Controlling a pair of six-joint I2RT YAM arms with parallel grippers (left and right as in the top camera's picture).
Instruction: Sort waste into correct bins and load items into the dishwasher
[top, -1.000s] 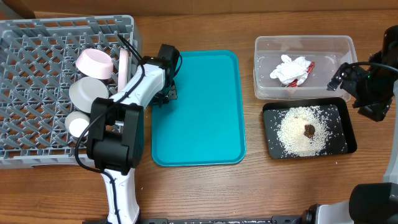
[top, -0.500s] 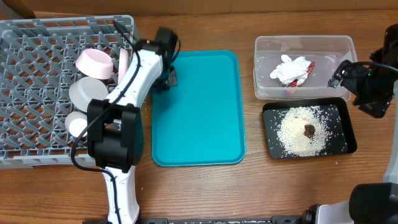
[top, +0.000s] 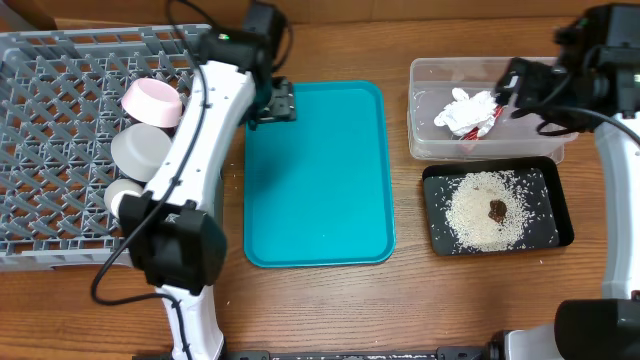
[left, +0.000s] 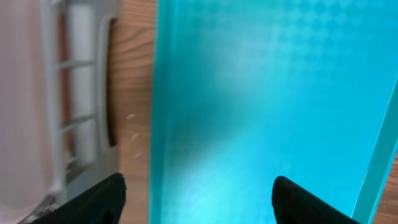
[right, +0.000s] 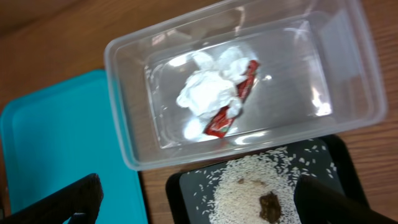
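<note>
The grey dishwasher rack (top: 60, 90) on the left holds a pink-sided dish (top: 152, 100), a white bowl (top: 140, 150) and a small white cup (top: 125, 198). My left gripper (top: 274, 101) (left: 199, 202) hangs open over the far-left corner of the teal tray (top: 320, 180), with nothing between its fingers. A clear tub (top: 540, 75) (right: 348, 74) contains the crumpled tissue (top: 466, 110) (right: 205, 93) and the red wrapper (top: 492, 119) (right: 227, 117). The black tray (top: 555, 225) carries rice (top: 478, 215) (right: 249, 183) and a brown lump (top: 497, 209) (right: 269, 206). My right gripper (top: 512, 85) (right: 199, 200) is open above the tub's right side.
The teal tray (left: 267, 93) shows nothing on it and lies between the rack and the two bins. The rack's grey edge (left: 62, 124) shows at the left of the left wrist view. Bare wood surrounds the bins, and the left arm stretches along the rack's right side.
My left gripper has moved toward the far edge of the table and opened from shut. The right arm has swung back and left, from beside the bins to over the clear tub.
</note>
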